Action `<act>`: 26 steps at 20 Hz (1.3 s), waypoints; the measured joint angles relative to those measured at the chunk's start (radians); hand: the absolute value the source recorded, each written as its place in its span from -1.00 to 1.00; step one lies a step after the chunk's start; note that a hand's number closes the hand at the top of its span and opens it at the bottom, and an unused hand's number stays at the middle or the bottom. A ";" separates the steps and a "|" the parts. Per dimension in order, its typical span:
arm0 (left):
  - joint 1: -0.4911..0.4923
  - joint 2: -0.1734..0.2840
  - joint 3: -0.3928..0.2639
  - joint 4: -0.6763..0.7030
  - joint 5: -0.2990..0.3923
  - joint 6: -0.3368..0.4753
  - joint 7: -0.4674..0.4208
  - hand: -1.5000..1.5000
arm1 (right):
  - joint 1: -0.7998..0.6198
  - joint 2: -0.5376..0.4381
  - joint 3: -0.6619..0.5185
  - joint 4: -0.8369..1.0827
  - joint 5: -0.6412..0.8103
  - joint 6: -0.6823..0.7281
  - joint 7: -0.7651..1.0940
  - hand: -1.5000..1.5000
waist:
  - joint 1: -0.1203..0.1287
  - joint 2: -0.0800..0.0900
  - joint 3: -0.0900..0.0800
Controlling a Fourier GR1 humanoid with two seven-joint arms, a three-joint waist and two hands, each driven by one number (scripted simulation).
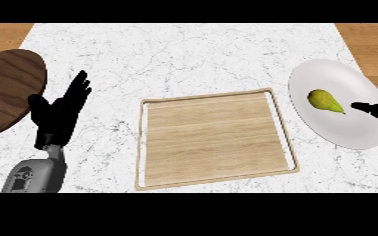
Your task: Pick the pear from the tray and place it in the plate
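The yellow-green pear [325,101] lies on the white plate [332,130] at the right side of the counter, its narrow end pointing right. Only a black fingertip of my right hand [365,108] shows at the right edge, just right of the pear and apart from it. The wooden tray [214,139] sits in the middle with nothing on it. My left hand [57,111] stands at the left, fingers straight and up, holding nothing.
A dark brown round wooden board [16,86] juts in at the left edge, close to my left hand. White marble counter [184,55] stretches behind the tray; wooden floor shows at both top corners.
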 measured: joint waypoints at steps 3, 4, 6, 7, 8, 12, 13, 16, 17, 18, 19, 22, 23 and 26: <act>0.003 0.003 0.004 0.003 0.002 -0.005 0.000 0.00 | 0.003 -0.013 -0.029 -0.002 -0.083 0.122 0.104 -1.00 | -0.001 0.000 0.000; -0.001 0.000 0.002 -0.002 0.000 -0.003 0.006 0.00 | 0.008 -0.024 -0.040 0.008 -0.108 0.163 0.122 -1.00 | 0.000 0.000 0.000; 0.001 0.005 0.010 -0.002 0.003 -0.008 0.002 0.00 | 0.014 -0.045 -0.056 0.018 -0.154 0.234 0.165 -1.00 | 0.003 0.002 0.000; -0.001 -0.003 0.006 0.005 -0.002 -0.005 -0.006 0.00 | 0.017 -0.048 -0.060 0.029 -0.170 0.255 0.171 -1.00 | 0.005 0.003 0.000; -0.009 -0.001 0.011 0.007 0.000 -0.008 -0.002 0.00 | 0.018 -0.068 -0.065 0.056 -0.180 0.280 0.162 -1.00 | 0.007 0.004 0.001; 0.004 -0.012 0.005 0.001 -0.014 -0.012 -0.013 0.00 | 0.025 -0.126 -0.070 0.142 -0.194 0.311 0.094 -1.00 | 0.014 0.006 0.002; -0.003 -0.010 0.008 -0.003 -0.012 -0.017 -0.004 0.00 | 0.017 -0.139 -0.068 0.170 -0.192 0.304 0.077 -1.00 | 0.016 0.007 0.002; -0.015 -0.017 0.008 -0.012 -0.018 -0.013 0.009 0.00 | 0.001 -0.177 -0.060 0.238 -0.190 0.290 0.044 -1.00 | 0.019 0.008 0.002; -0.015 -0.018 0.010 -0.006 -0.019 -0.015 0.002 0.00 | -0.002 -0.197 -0.058 0.267 -0.186 0.289 0.030 -1.00 | 0.020 0.008 0.002; -0.019 -0.026 0.004 -0.004 -0.024 -0.012 0.003 0.00 | -0.005 -0.212 -0.059 0.290 -0.187 0.287 0.020 -1.00 | 0.021 0.009 0.002; -0.010 -0.027 0.004 -0.007 -0.025 -0.015 -0.005 0.00 | 0.002 -0.215 -0.053 0.304 -0.182 0.275 0.002 -1.00 | 0.021 0.009 0.002; -0.005 -0.031 0.004 -0.009 -0.030 -0.016 -0.009 0.00 | 0.002 -0.243 -0.045 0.347 -0.179 0.263 -0.026 -1.00 | 0.022 0.010 0.002; -0.007 -0.030 0.008 -0.001 -0.029 -0.020 -0.012 0.00 | -0.003 -0.242 -0.039 0.365 -0.173 0.248 -0.043 -1.00 | 0.024 0.010 0.003; 0.002 -0.048 -0.003 -0.004 -0.040 -0.010 -0.021 0.00 | 0.006 -0.283 -0.030 0.411 -0.165 0.247 -0.066 -1.00 | 0.026 0.011 0.003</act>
